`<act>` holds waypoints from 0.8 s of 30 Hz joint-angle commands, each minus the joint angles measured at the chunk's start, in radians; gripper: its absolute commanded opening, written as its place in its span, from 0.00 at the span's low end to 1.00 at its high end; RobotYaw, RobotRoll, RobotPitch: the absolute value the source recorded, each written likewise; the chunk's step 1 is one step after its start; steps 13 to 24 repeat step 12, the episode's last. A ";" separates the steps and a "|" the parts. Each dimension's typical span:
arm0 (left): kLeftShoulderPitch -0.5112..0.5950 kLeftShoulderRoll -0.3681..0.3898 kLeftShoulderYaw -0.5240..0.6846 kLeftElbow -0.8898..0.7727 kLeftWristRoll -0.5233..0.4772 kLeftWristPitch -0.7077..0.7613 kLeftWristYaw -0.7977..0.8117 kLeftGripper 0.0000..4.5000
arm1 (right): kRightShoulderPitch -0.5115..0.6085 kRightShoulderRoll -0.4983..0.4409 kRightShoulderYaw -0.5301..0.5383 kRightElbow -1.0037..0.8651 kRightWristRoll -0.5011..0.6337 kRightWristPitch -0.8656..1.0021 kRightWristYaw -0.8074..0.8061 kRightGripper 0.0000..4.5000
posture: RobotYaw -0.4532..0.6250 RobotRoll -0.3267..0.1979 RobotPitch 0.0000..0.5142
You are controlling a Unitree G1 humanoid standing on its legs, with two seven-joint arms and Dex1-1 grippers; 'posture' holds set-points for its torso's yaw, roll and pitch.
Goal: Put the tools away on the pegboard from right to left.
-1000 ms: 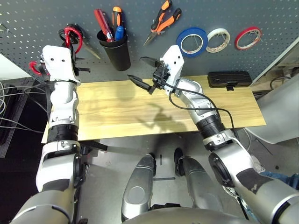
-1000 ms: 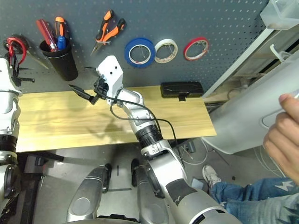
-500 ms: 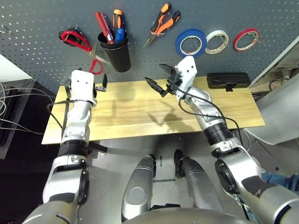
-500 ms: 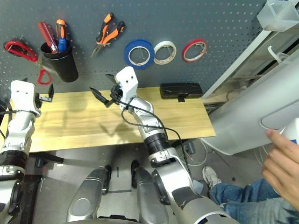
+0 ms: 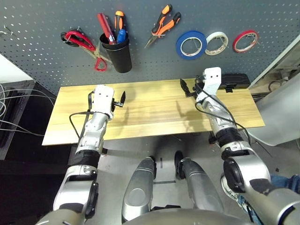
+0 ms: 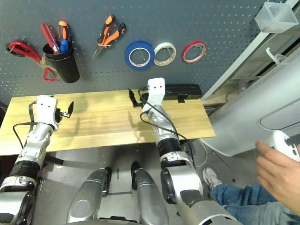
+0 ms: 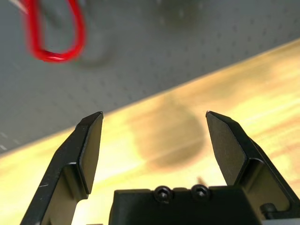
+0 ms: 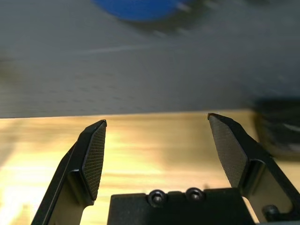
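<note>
Has left gripper (image 7: pixel 154 113) and right gripper (image 8: pixel 157 117) spread, empty, above table (image 5: pixel 145 108); faces pegboard (image 5: pixel 140 61), with red scissors (image 5: pixel 101 63) and screwdriver (image 5: pixel 121 35) beyond left, blue tape (image 5: pixel 180 45) beyond right, pliers (image 5: pixel 171 23) beyond and between both

Left gripper (image 7: pixel 154 115), right gripper (image 8: pixel 157 119): jaws open, empty; forearms apart.
</note>
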 commanded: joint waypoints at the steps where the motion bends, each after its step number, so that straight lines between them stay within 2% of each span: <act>1: 0.004 -0.022 -0.002 0.058 -0.009 0.026 -0.004 0.99 | 0.008 -0.035 -0.036 0.062 0.004 0.014 -0.028 1.00 | 0.51 0.62 0.50; 12: -0.034 -0.059 -0.024 0.168 0.008 0.036 -0.022 0.99 | 0.043 -0.144 -0.073 0.149 -0.007 0.013 -0.057 1.00 | 0.47 0.62 0.49; 24: -0.034 -0.059 -0.024 0.168 0.008 0.036 -0.022 0.99 | 0.043 -0.144 -0.073 0.149 -0.007 0.013 -0.057 1.00 | 0.47 0.62 0.49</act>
